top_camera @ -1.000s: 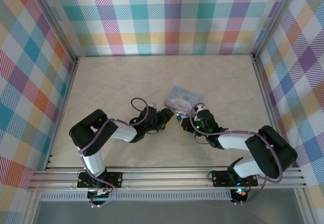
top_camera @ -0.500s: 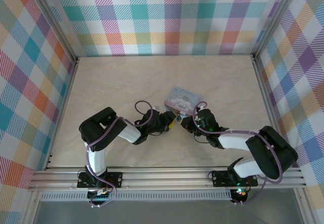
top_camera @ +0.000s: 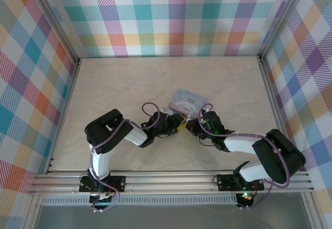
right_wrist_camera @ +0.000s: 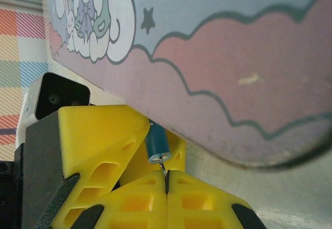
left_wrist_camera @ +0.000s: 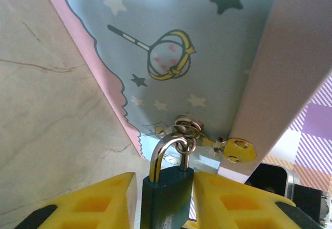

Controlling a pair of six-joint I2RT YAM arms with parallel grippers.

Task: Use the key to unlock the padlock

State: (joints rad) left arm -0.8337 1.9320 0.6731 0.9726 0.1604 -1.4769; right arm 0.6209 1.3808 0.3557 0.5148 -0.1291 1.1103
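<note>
from the overhead camera i see both arms reaching away from the near rail and meeting just on the near side of the tin [top_camera: 188, 101], which lies flat on the desk [top_camera: 129, 84]. the left hand [top_camera: 177, 123] comes at the tin's near edge from the left and the right hand [top_camera: 190, 127] from the right. the two are almost nose to nose there.

on the left wrist camera, the left hand [left_wrist_camera: 165, 182] has the padlock [left_wrist_camera: 167, 200] between its yellow fingers [left_wrist_camera: 98, 203]. the dark teal body sits in the gap and the fingers are still closing on its flanks, so i read it as not yet gripping the padlock. the padlock is right against the tin's side. its silver shackle [left_wrist_camera: 162, 148] looks shut and is threaded through a small metal ring [left_wrist_camera: 185, 128] on the tin. a little yellow tab [left_wrist_camera: 239, 149] lies just right of that ring, against the tin.

on the right wrist camera, the right hand [right_wrist_camera: 166, 182] is closed, its fingers pressed together with the key [right_wrist_camera: 164, 167] pinched between the tips. a thin grey sliver of the key sticks out and its end touches the silver bottom face of the padlock [right_wrist_camera: 156, 145], just below the tin's edge. i cannot tell how far in the key sits. the left hand's fingers [right_wrist_camera: 101, 136] flank the padlock here too, and the tin's [right_wrist_camera: 218, 47] pink and blue side rises close behind.

beyond the tin the pale desk runs back to the checked walls [top_camera: 176, 16].
</note>
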